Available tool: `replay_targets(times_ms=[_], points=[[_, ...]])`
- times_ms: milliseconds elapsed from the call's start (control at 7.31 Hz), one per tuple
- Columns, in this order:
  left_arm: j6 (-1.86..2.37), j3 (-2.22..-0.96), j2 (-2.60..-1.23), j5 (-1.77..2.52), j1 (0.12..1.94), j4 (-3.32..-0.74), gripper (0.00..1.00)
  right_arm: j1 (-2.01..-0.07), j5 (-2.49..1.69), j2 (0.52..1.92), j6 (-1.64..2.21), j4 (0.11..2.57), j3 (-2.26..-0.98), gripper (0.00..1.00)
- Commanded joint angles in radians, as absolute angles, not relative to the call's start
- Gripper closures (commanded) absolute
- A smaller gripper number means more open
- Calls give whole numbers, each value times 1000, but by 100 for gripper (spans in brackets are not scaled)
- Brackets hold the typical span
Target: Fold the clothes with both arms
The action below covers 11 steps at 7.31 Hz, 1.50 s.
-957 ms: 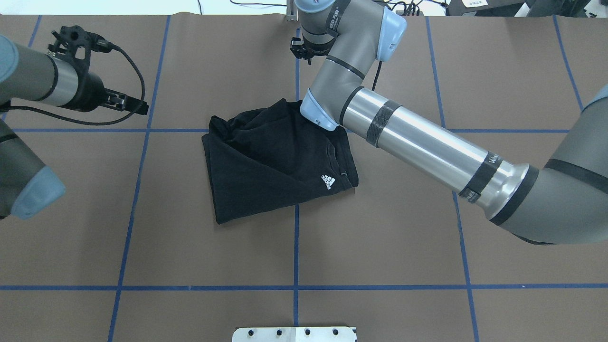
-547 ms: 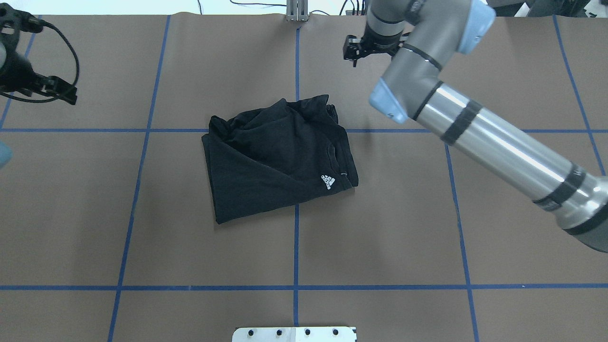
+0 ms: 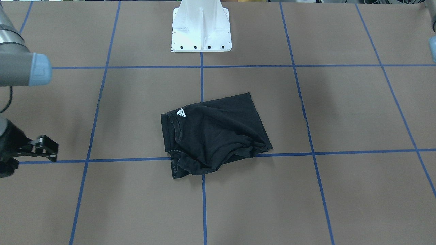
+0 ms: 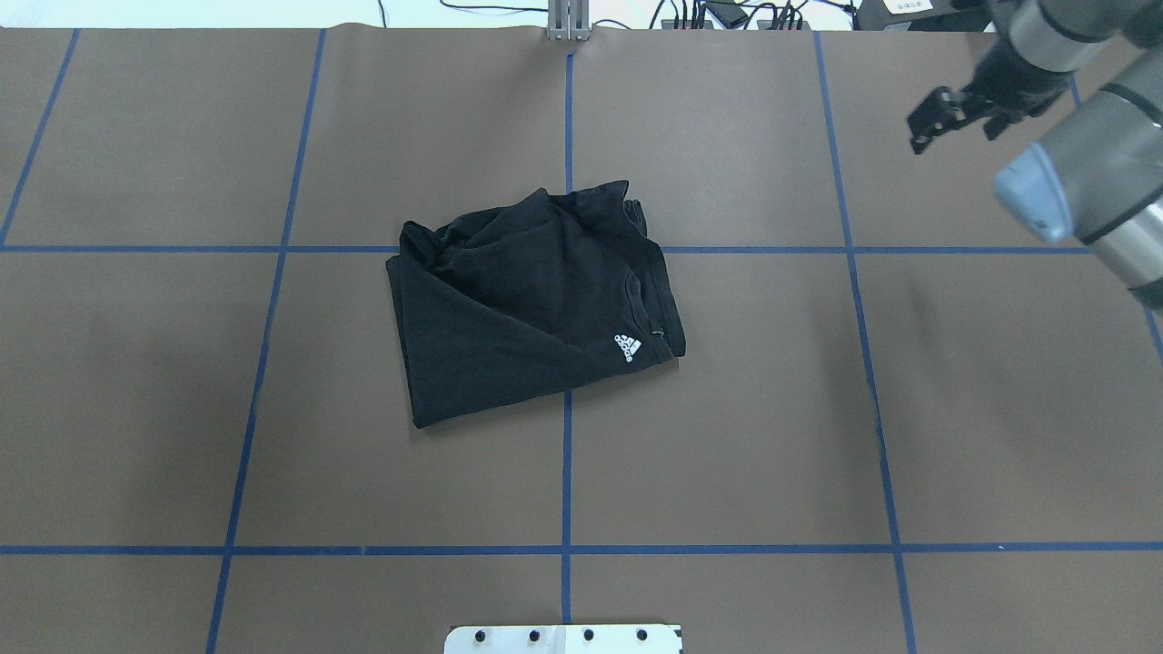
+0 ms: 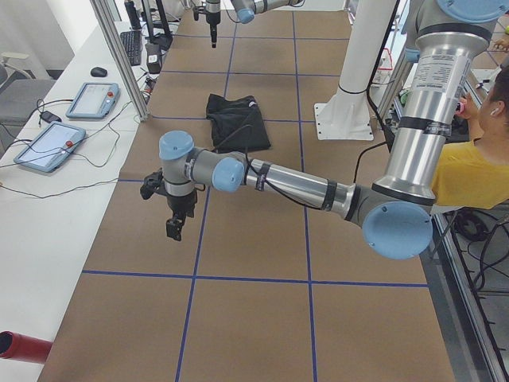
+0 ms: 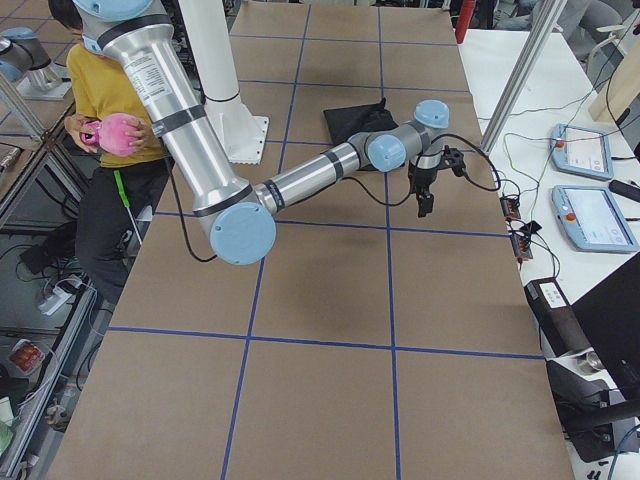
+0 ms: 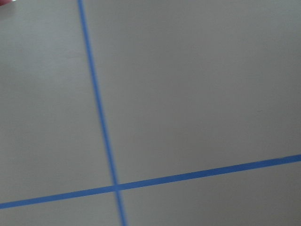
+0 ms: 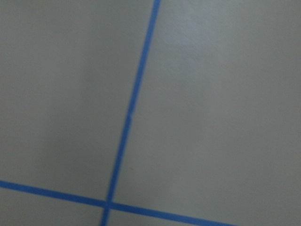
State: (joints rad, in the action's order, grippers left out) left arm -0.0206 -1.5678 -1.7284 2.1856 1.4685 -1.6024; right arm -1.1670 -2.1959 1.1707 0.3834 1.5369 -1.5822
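The black T-shirt (image 4: 518,300) lies loosely folded and rumpled at the middle of the brown mat, its small white logo (image 4: 627,348) facing up; it also shows from across the table as the same shirt (image 3: 218,132). Nothing touches it. My right gripper (image 4: 929,123) hangs over the far right corner of the mat, well clear of the shirt, open and empty; the front view shows this gripper (image 3: 52,149) at the left edge. My left gripper (image 5: 173,227) appears only in the left side view, far off the shirt and empty, and I cannot tell whether it is open or closed. Both wrist views show only mat and blue tape, except for a bit of something red in a corner of the left one.
The white base mount (image 3: 201,27) stands at the robot's edge of the table. A person in a yellow shirt (image 5: 469,171) sits beside the robot. Tablets (image 5: 91,99) and cables lie on the white side table. Blue tape lines (image 4: 566,472) grid the mat.
My right arm has swung away from the shirt's far edge to the far right corner. My left arm has withdrawn left, out of the overhead view. The shirt has not moved.
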Motion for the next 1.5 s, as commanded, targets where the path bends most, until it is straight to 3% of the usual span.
replay_targets(times_ms=[0, 274, 684, 1094, 1368], points=[[-142, -1571, -1599, 2303, 1538, -1600, 0, -1309, -2287, 1364, 121, 1537, -1606, 0], [-132, -1637, -1493, 2364, 1537, -1577, 0, -1394, -2304, 1539, 45, 1528, -1608, 0], [-129, -1684, -1494, 2345, 1555, -1542, 0, -1550, -2316, 1699, -186, 1529, -1597, 0], [-129, -1720, -1494, 2359, 1575, -1542, 0, -1694, -2318, 1739, -206, 1528, -1601, 0], [-132, -1720, -1491, 2347, 1575, -1545, 0, -1709, -2303, 1738, -192, 1552, -1679, 0]])
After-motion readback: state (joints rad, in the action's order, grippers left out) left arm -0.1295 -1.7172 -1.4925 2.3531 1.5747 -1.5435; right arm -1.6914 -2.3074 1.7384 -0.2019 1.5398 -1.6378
